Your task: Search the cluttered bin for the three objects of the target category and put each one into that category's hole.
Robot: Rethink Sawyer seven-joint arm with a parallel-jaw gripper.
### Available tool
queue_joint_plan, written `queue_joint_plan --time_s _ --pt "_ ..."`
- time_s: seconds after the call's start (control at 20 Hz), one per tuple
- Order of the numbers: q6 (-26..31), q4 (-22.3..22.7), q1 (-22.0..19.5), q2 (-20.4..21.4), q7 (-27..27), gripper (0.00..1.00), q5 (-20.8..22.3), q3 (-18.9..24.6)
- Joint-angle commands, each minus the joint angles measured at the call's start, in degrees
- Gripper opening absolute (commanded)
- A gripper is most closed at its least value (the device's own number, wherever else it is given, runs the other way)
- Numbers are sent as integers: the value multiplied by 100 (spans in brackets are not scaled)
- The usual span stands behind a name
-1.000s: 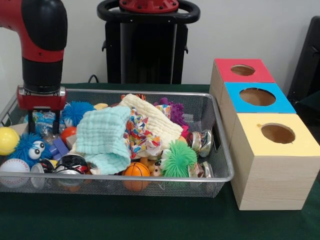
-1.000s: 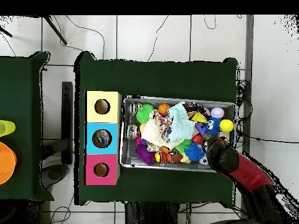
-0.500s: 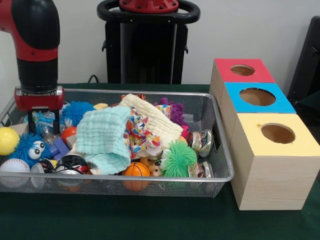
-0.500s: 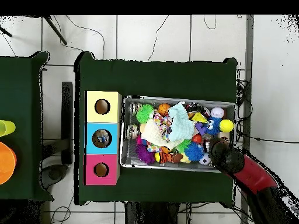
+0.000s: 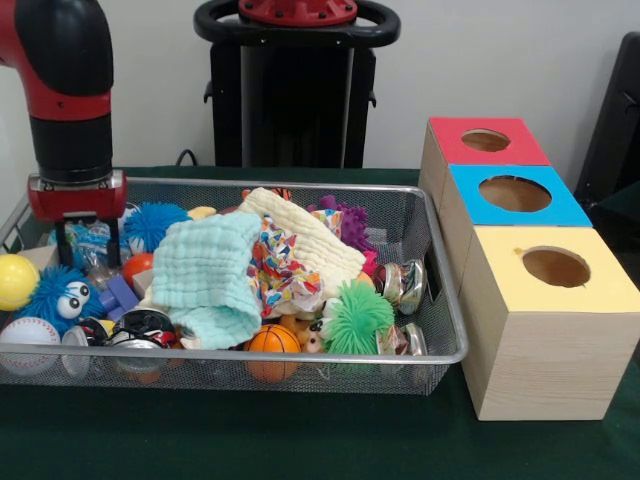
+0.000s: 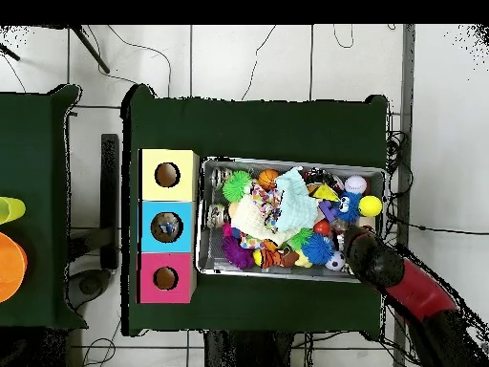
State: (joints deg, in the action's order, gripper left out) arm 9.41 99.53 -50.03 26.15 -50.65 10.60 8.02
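Note:
The silver wire-mesh bin (image 5: 300, 356) is heaped with toys and cloths: a mint cloth (image 5: 205, 275), a cream cloth (image 5: 300, 235), an orange basketball (image 5: 272, 340), a green spiky ball (image 5: 358, 318), a blue fuzzy ball with eyes (image 5: 55, 295), a yellow ball (image 5: 15, 280) and a baseball (image 5: 28, 335). Three wooden boxes with round holes stand beside it, topped yellow (image 5: 600, 290), blue (image 5: 565, 205) and red (image 5: 445, 140). My gripper (image 5: 88, 250) hangs open over the bin's far left corner, its fingers either side of a pale blue item. In the overhead view the arm (image 6: 377, 266) hides it.
The bin (image 6: 291, 161) and boxes (image 6: 168, 226) stand on a dark green table. The robot's black pedestal (image 5: 290, 90) stands behind the bin. Metal bells (image 5: 405, 280) lie at the bin's box-side end. Another green table with orange and yellow things (image 6: 10, 258) lies beyond.
The arm has shifted slightly towards the bin's end corner away from the boxes. The gripper stays open and the bin's contents have not moved.

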Motion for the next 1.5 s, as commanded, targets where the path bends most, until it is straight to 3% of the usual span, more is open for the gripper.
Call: queue_joint_plan --time_s 0.05,0.45,1.15,1.2,1.5 --pt "787 980 -199 -1117 -216 100 718 171" --pt "282 891 -272 -1194 -455 100 846 99" --pt "-693 820 174 -1167 -1050 100 928 -379" --pt "-725 800 247 -1174 -1038 0 891 -451" --pt "-798 767 272 -1197 -963 0 925 -495"
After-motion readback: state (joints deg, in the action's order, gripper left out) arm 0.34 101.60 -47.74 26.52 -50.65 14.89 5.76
